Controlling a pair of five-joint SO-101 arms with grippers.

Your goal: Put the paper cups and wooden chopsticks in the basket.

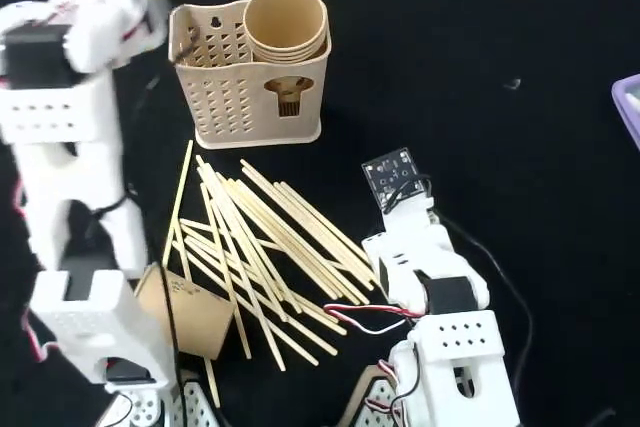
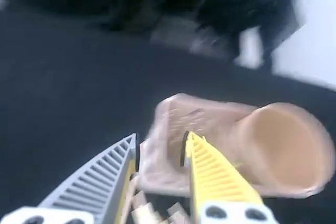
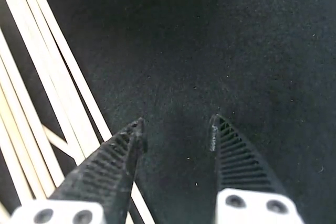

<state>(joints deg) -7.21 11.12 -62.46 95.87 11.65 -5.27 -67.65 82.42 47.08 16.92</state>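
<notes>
While the right tool (image 3: 176, 127) hangs released over bare table (image 3: 236, 51), the chopsticks (image 3: 63, 77) lie just beside one jaw
Their long axes slant across the jaws' line; this arm judged the nearer; basket (image 1: 230, 107) well apart

— Where is the left arm (image 1: 70, 107)?
— It stands tall at the left edge of the bench (image 1: 520, 147), with its upper links folded over at the far end.
— And the left pincer (image 2: 160, 137)?
— It is raised. It has a grey finger (image 2: 94, 187) and a yellow finger (image 2: 210, 171), with their tips apart.
— The right arm (image 1: 440, 287)?
— It sits low, stretched forward from the near edge, with its wrist (image 1: 410, 237) bent down.
— The right pincer (image 3: 176, 124)?
— It points down close over the bench, black fingers (image 3: 113, 161) spread with a clear gap.
</notes>
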